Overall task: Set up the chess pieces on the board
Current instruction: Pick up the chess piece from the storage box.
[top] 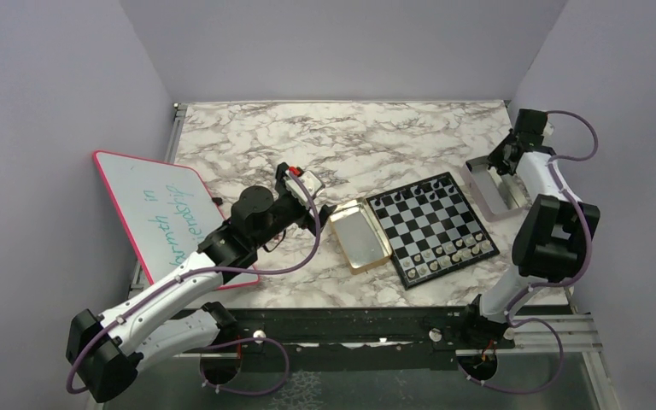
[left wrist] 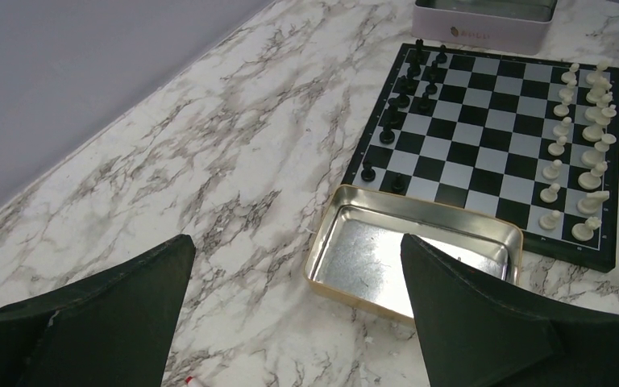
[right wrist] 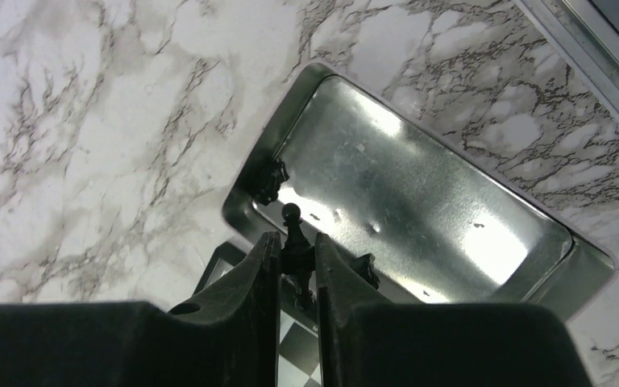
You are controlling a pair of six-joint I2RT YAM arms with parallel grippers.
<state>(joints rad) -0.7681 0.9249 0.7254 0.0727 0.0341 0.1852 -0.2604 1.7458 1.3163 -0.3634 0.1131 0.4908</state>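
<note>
Right gripper (right wrist: 297, 246) pinches a black piece (right wrist: 292, 216) tipped on its side (left gripper (left wrist: 297, 246) gapes empty); best lower it plumb, mid-square, onto the board (top: 434, 224).

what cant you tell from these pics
- Right wrist view: the black piece held in the right gripper has its base hidden by the fingers; its type is unclear.
- Top view: the white pieces on the board are too small to tell apart.
- Left wrist view: the pale tin is cut off by the top edge; most of it is out of frame.
</note>
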